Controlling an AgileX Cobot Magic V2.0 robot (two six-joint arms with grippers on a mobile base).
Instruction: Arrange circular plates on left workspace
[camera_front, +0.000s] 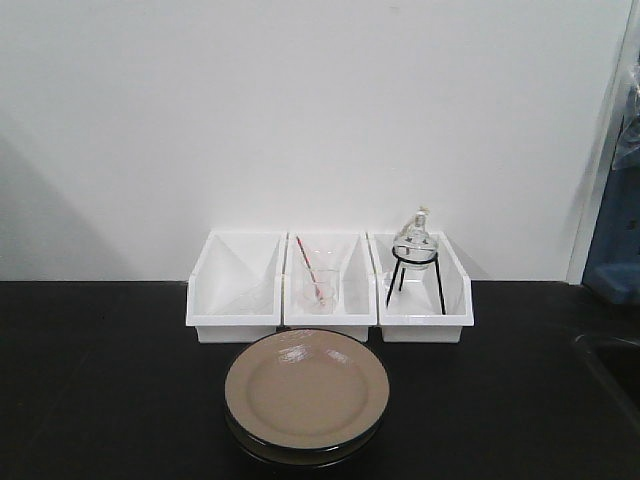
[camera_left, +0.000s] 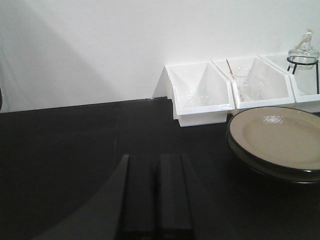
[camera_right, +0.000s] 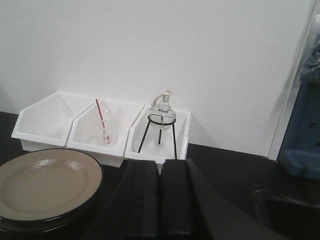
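Two beige plates (camera_front: 306, 390) with black rims lie stacked on the black countertop (camera_front: 100, 380), just in front of the middle white bin. The stack also shows at the right of the left wrist view (camera_left: 280, 137) and at the lower left of the right wrist view (camera_right: 42, 185). My left gripper (camera_left: 156, 165) is shut and empty, low over bare countertop left of the stack. My right gripper (camera_right: 160, 167) is shut and empty, to the right of the stack, in front of the right bin. Neither gripper shows in the front view.
Three white bins (camera_front: 330, 285) stand in a row against the white wall. The middle one holds a glass beaker with a red rod (camera_front: 318, 285). The right one holds a glass flask on a black tripod (camera_front: 414, 250). A recessed sink (camera_front: 610, 360) lies at the far right.
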